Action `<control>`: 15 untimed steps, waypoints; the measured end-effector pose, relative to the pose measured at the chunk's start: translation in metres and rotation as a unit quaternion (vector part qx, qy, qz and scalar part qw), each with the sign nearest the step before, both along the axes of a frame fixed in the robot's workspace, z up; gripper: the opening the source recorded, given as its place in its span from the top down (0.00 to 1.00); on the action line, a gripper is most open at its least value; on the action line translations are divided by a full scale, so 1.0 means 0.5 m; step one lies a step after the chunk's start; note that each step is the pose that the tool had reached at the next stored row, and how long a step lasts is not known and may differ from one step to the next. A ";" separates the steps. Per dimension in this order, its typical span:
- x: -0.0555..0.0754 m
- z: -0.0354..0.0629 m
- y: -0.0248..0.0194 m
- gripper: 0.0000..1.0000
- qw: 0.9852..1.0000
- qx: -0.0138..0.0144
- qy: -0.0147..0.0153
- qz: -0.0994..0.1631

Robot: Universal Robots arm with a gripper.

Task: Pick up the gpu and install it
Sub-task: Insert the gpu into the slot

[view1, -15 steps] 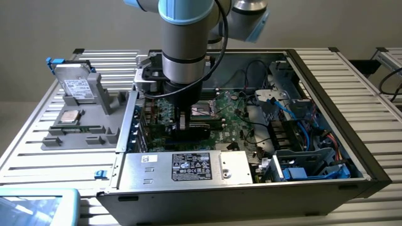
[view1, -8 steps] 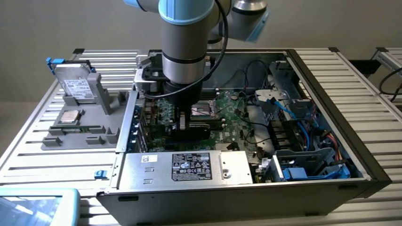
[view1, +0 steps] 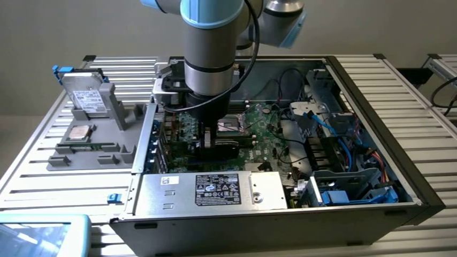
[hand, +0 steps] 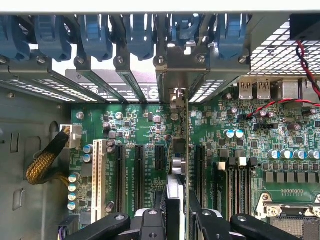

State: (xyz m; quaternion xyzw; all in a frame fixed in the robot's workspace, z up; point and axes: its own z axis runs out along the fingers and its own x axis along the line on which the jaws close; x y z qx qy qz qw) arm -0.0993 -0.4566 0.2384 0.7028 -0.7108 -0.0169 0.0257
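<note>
Exterior view
- Arm: reaches straight down into the open computer case [view1: 371, 96], over the motherboard [view1: 268, 126].
- Gripper [view1: 207, 140]: low among the expansion slots, clenched on the gpu [view1: 214, 151], which stands on edge beneath it, just behind the power supply [view1: 214, 190].
- Parts tray [view1: 93, 144]: grey holder on the exterior view's left, carrying a hard drive [view1: 87, 99] upright and a processor [view1: 77, 131] lying flat (neither concerns this step).
- Surface and room: slatted aluminium table [view1: 400, 80] under case and tray; plain grey wall behind.

Wrist view
- Gripper [hand: 172, 220]: black fingers [hand: 150, 222] closed on either side of the gpu [hand: 176, 197].
- Gpu: seen edge-on as a thin upright blade, its metal bracket end [hand: 175, 75] meeting the rear slot openings below the blue retention clips [hand: 137, 35].
- Slots [hand: 139, 170]: black connectors run parallel to the card; whether the card is fully seated cannot be told.
- Doing it well (a judgement): keep the card vertical and parallel to its slot, bracket lined with its opening, and press evenly without tilting.
</note>
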 end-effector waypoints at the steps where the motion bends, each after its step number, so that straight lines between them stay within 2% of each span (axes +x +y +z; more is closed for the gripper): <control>1: 0.000 0.000 0.0000 0.72 1.000 0.000 0.000 0.000; 5: 0.000 0.000 -0.0002 0.71 1.000 0.000 0.000 0.000; 6: 0.000 0.001 -0.0001 0.65 1.000 0.000 0.000 0.000; 8: 0.000 0.003 0.0000 0.65 1.000 0.000 0.000 0.000; 9: 0.000 0.005 -0.0001 0.58 1.000 0.000 0.000 0.000; 11: 0.000 0.016 0.0000 0.58 1.000 0.000 0.000 0.000; 15: 0.000 0.052 0.0000 0.58 1.000 0.000 0.000 0.000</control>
